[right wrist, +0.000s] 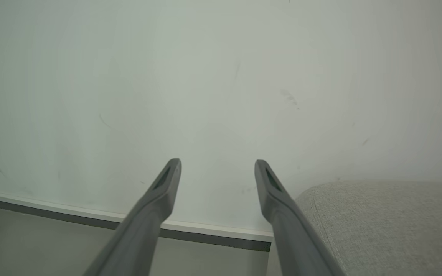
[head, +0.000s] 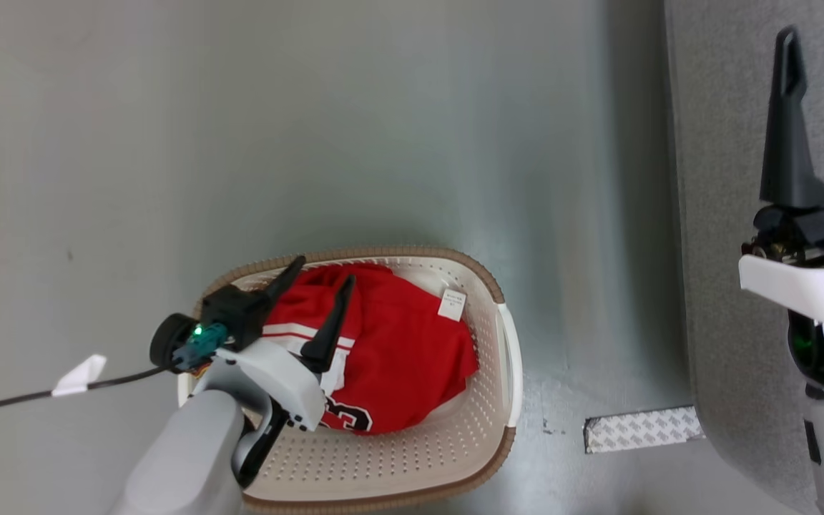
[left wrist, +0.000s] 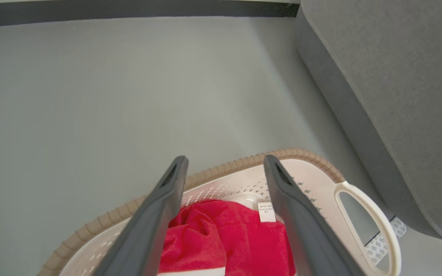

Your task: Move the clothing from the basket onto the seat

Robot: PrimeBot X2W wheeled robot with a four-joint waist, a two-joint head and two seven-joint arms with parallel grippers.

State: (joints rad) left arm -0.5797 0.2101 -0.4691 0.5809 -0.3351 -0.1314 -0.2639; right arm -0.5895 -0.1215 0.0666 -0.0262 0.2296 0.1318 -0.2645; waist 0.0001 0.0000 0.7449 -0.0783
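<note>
The red clothing with white trim and a white tag lies bunched inside the cream basket on the floor. Above its left half hangs my left gripper, open, with nothing between its fingers. In the left wrist view the clothing shows between the open fingers, beyond it the basket's brown rim. The grey seat runs along the right edge. My right gripper is open and empty, held up beside the seat, facing a pale wall.
A grey patterned strip lies on the floor between basket and seat. A black cable with a white tag trails left from my left wrist. Bare grey floor spreads beyond the basket.
</note>
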